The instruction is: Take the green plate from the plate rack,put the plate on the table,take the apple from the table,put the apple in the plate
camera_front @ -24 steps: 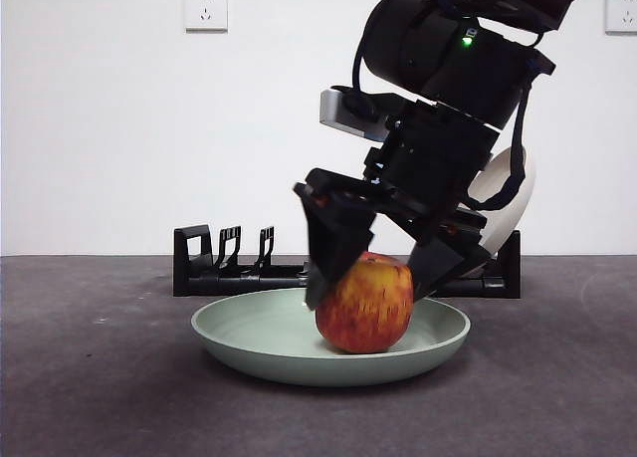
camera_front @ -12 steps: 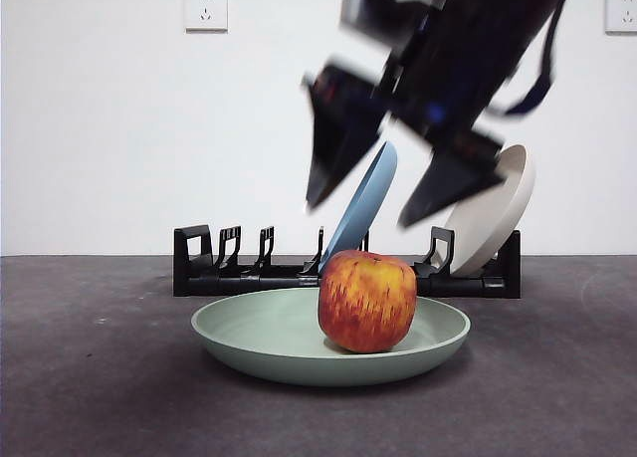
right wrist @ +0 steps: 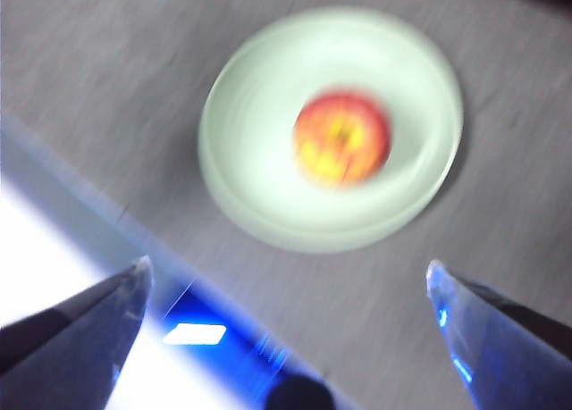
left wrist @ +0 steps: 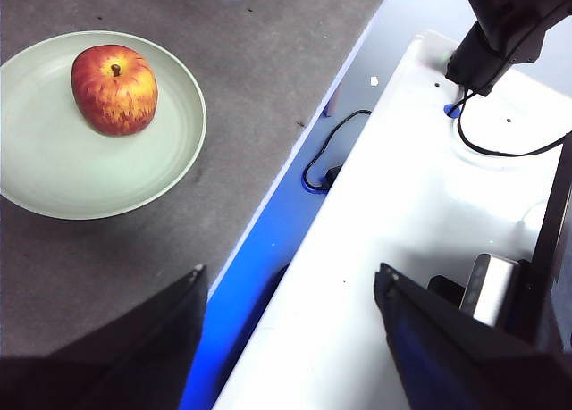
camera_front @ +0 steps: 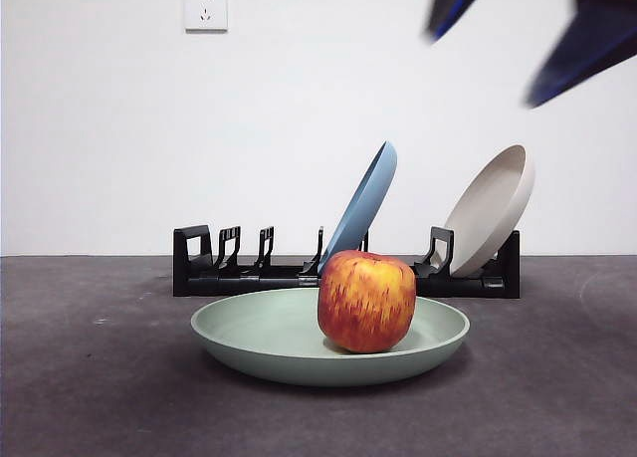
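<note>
We see the apple (camera_front: 366,302) sitting upright in the green plate (camera_front: 249,340), right of the plate's centre, at lower centre of the front view. The plate lies flat on the table (camera_front: 90,377). Nothing touches the apple.

Behind them, across the middle of the frame, the plate rack (camera_front: 214,266) holds a blue plate (camera_front: 363,203) and a beige plate (camera_front: 493,208), both leaning right in their slots. A wall socket (camera_front: 205,8) sits at upper left.

The right gripper (camera_front: 528,29) shows as two blurred dark tips in the upper right corner, high above the plate; its wrist view looks straight down on apple (right wrist: 341,137) and plate (right wrist: 259,160), with jaws spread wide and empty (right wrist: 286,289). The left gripper (left wrist: 290,307) waits off to the side over the table's edge, jaws also apart, holding nothing; the plate (left wrist: 170,151) with the apple (left wrist: 114,88) shows at upper left of its view.

We judge every step done: plate out, apple placed and let go. The next move probably calls only for the right arm to clear away without touching the racked plates.
</note>
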Controlling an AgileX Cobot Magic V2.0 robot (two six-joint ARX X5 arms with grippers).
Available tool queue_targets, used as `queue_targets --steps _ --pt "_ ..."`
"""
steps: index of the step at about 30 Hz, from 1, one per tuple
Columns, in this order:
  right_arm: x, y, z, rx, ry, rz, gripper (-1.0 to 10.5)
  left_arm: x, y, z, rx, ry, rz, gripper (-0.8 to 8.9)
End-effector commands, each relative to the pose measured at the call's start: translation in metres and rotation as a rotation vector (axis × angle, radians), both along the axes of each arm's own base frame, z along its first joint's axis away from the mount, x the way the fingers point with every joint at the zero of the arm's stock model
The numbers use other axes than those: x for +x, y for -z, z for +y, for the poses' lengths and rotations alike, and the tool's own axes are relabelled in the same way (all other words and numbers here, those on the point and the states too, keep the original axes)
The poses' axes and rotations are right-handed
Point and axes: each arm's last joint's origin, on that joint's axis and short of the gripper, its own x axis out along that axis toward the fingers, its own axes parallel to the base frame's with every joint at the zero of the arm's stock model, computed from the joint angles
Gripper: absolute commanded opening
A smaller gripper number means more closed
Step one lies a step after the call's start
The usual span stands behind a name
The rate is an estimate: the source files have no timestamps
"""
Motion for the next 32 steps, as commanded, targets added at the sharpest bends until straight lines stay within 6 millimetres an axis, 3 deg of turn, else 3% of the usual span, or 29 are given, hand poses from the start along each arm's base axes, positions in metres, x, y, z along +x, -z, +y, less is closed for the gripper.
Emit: queue_targets --steps 1,7,13,14,16,17,18,19,32 --pt "-0.017 -0.002 -0.011 0.002 -0.022 0.092 5.6 0.000 0.001 -0.001 -0.001 0.003 0.004 3.14" --pt "-0.039 -0.007 -0.028 0.004 -0.042 0.150 5.4 0.000 0.001 0.000 0.000 0.003 0.004 3.14" --pt "-0.047 -0.010 -0.034 0.017 -0.043 0.134 2.8 0.000 0.001 0.000 0.000 0.002 0.005 3.09" --pt "-0.047 -0.011 -0.034 0.018 -0.044 0.133 1.9 0.000 0.001 0.000 0.001 0.003 0.006 2.92" --pt "-0.047 -0.011 -0.034 0.017 -0.045 0.133 0.1 0.000 0.001 0.000 0.003 0.001 0.009 1.61" --pt "-0.047 -0.011 -0.034 0.016 -0.047 0.131 -0.1 0.000 0.001 0.000 0.003 0.001 0.009 0.74" --pt "-0.047 -0.011 -0.034 0.016 -0.047 0.131 -0.1 0.000 0.001 0.000 0.003 0.001 0.009 -0.04" --pt "-0.047 -0.011 -0.034 0.016 -0.047 0.131 -0.1 0.000 0.001 0.000 0.003 0.000 0.009 -0.14" --pt "-0.047 -0.011 -0.034 0.016 -0.034 0.131 0.0 0.000 0.001 0.000 0.007 -0.007 -0.003 -0.03"
